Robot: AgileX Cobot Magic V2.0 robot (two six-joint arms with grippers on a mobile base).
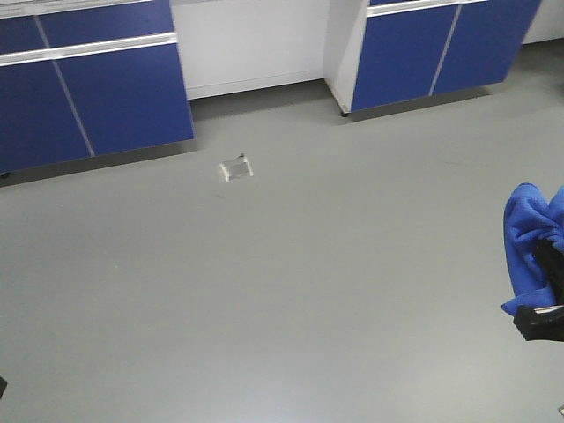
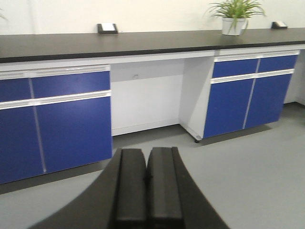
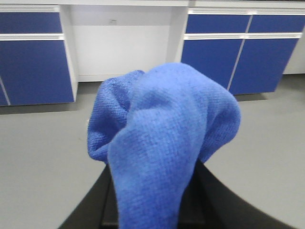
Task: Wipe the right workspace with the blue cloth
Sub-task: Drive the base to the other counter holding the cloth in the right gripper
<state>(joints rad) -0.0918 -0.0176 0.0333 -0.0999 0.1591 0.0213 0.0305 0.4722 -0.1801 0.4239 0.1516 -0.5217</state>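
Right pincer (image 1: 548, 295), clamped on the bunched cloth (image 3: 162, 143), might lose it to drag once wiping the benchtop (image 2: 143, 43).

DESK: What is counted along the far wall?

CAPTION: One black benchtop (image 2: 143, 44) is shown. On it one potted plant (image 2: 234, 16) is seen at the right, and two small black boxes are counted, a left box (image 2: 107, 28) and a right box (image 2: 279, 24).

DESK: And lower down?

CAPTION: Two banks of blue cupboards are shown, a left bank (image 2: 57, 124) and a right bank (image 2: 248, 102). One small pale object (image 1: 235, 167) is noted on the floor (image 1: 264, 308). Nearest, one blue cloth (image 3: 162, 143) and two grippers are counted, the left gripper (image 2: 147, 177) and the right gripper (image 1: 548, 295).
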